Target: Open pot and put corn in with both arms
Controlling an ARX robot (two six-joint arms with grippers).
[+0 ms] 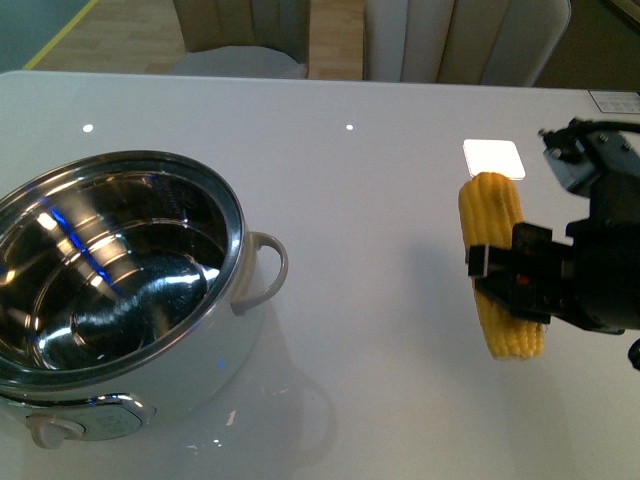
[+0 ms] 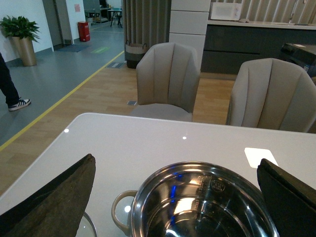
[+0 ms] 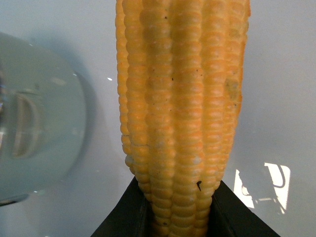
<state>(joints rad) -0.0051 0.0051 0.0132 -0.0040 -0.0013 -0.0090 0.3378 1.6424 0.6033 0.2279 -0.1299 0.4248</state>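
The pot (image 1: 110, 290) stands uncovered at the front left of the white table, steel inside bare, cream handle toward the middle. At the right, above the table, my right gripper (image 1: 510, 280) is shut on the corn (image 1: 497, 262), a yellow cob held around its lower half. In the right wrist view the corn (image 3: 182, 108) fills the picture between the black fingers (image 3: 123, 217), and the pot (image 3: 34, 118) shows blurred to one side. My left gripper (image 2: 180, 197) is open on the near side of the pot (image 2: 202, 202), its two dark fingers (image 2: 54, 202) wide apart on either side of the rim in its own view.
A glass edge (image 2: 86, 227), perhaps a lid, shows by the left finger. Chairs (image 2: 168, 81) stand beyond the far table edge. A bright light patch (image 1: 493, 157) lies on the table behind the corn. Bare tabletop (image 1: 380, 260) separates pot and corn.
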